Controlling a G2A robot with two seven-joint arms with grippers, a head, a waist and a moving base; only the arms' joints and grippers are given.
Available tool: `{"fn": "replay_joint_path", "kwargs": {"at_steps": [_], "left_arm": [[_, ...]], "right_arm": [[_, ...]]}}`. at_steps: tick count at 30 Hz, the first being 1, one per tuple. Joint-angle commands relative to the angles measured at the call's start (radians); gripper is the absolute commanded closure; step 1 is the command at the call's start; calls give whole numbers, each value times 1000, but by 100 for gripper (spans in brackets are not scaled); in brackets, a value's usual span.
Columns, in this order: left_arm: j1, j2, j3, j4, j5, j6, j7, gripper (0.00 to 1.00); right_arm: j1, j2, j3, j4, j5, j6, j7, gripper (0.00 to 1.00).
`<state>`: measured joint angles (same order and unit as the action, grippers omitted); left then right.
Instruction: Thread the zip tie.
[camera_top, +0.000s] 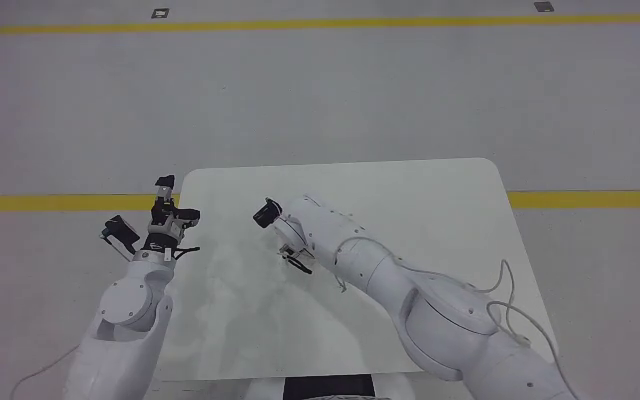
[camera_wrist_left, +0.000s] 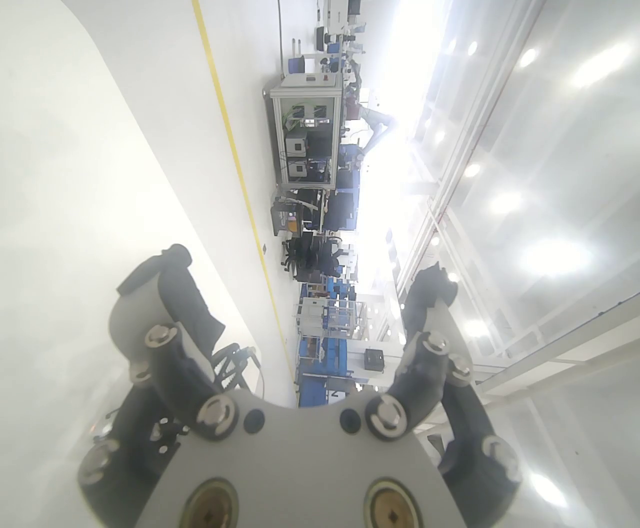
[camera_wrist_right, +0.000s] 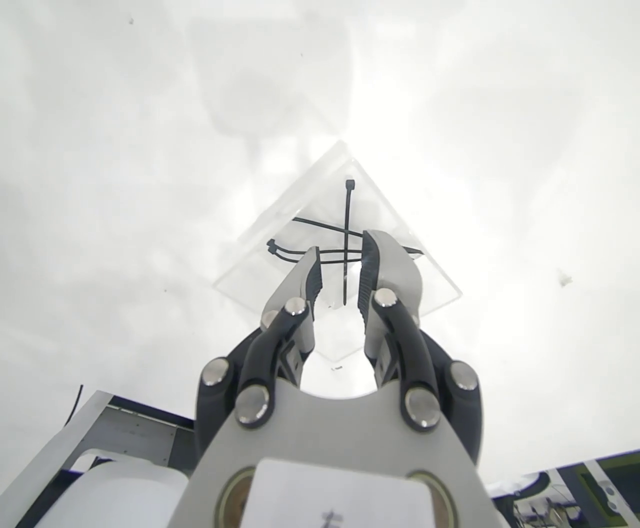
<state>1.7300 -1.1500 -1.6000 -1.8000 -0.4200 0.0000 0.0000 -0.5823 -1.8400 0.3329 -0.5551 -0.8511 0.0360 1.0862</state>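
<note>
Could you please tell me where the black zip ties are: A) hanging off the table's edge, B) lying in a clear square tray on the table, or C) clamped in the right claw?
B: the zip ties lie crossed in the clear tray, while the right claw is closing, gripping none yet.

Grey floor (camera_top: 320, 100), yellow lines (camera_top: 320, 23); white table (camera_top: 440, 200); metal equipment rack (camera_wrist_left: 305, 135), blue shelving (camera_wrist_left: 322, 350); bright ceiling lights (camera_wrist_left: 555, 256).
</note>
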Motion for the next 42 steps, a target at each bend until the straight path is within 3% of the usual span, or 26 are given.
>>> {"fn": "replay_joint_path", "kwargs": {"at_steps": [1,4,20,30,35,42], "left_arm": [[0,0,0,0,0,0,0,0],[0,0,0,0,0,0,0,0],[0,0,0,0,0,0,0,0],[0,0,0,0,0,0,0,0],[0,0,0,0,0,0,0,0],[0,0,0,0,0,0,0,0]], "right_arm": [[3,-10,1,22,0,-6,-7,85],[6,-26,1,52,-2,-13,-15,89],[18,-90,14,179,-7,-37,-42,89],[24,-116,25,230,-11,-42,-54,93],[27,-127,31,250,-15,-50,-58,100],[42,-137,41,261,-20,-55,-58,100]]}}
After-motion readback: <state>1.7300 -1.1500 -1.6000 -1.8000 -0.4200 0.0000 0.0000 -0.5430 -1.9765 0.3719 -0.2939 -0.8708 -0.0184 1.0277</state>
